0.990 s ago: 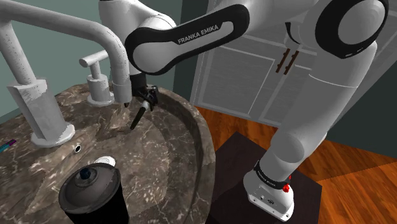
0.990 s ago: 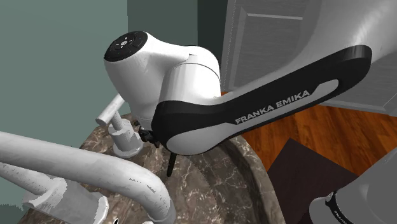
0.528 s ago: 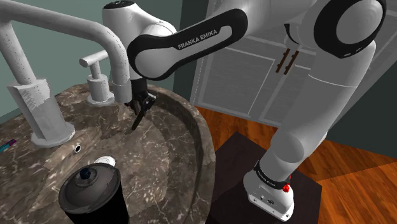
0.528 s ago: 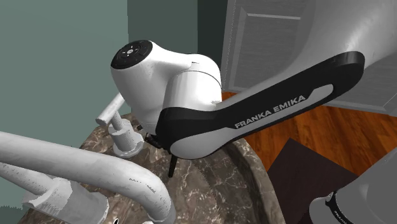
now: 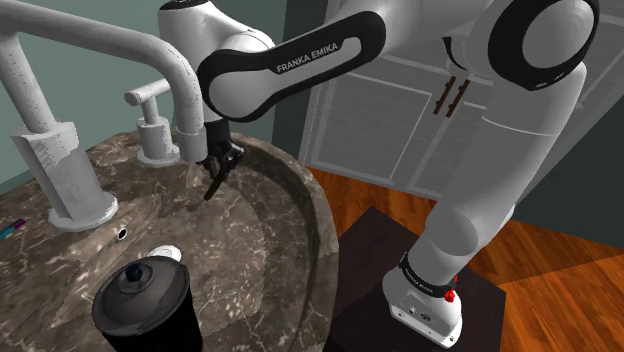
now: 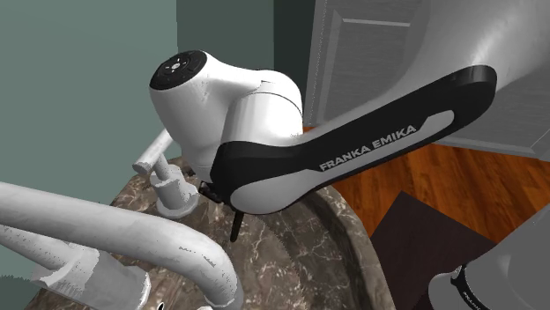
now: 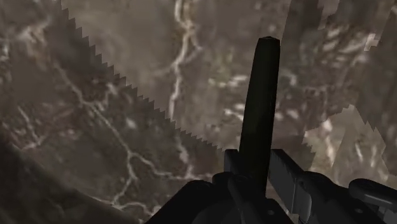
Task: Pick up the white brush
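Marble sink, teal wall, clasped brush

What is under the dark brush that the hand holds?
The marbled brown sink basin with pale veins lies under the dark brush. The strip of basin behind the brush and the hand is covered.

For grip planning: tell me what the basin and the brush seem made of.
The basin looks like dark stone, likely marble: pale veins run through it. The brush is plain matte black; material unclear, perhaps plastic.
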Motion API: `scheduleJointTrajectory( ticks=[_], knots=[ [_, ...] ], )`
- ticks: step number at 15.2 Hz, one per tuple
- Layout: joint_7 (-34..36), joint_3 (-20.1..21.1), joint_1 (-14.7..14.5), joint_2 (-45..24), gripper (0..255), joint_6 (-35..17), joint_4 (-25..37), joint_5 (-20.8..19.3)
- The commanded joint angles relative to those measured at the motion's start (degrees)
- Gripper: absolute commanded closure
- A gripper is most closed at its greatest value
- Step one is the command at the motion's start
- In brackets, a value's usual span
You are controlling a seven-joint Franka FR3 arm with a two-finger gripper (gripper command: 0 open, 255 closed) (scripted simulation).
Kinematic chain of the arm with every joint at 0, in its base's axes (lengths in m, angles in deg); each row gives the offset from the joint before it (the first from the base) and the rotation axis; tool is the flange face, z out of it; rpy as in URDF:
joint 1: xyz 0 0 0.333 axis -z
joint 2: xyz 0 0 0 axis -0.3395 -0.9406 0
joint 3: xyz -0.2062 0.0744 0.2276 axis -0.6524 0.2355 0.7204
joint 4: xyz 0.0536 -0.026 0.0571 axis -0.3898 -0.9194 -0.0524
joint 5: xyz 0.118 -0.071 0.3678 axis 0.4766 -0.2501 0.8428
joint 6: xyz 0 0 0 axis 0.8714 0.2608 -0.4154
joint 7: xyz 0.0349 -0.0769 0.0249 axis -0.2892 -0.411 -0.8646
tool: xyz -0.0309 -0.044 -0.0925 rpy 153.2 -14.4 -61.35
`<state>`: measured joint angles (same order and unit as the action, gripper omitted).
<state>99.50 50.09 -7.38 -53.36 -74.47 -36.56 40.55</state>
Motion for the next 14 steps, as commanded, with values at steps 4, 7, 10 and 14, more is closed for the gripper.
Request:
scheduleJointTrajectory(
  ticks=[4,7,10,14],
  knots=[
    [-1.48,0.34,0.39,1.71,255,3.12,2.13,1.70],
    [-2.26,0.48,0.56,2.60,255,5.15,3.64,2.56],
    [-2.96,0.57,0.69,3.35,255,7.22,5.28,3.28],
    [-3.41,0.63,0.75,3.81,255,8.73,6.53,3.71]
  ],
)
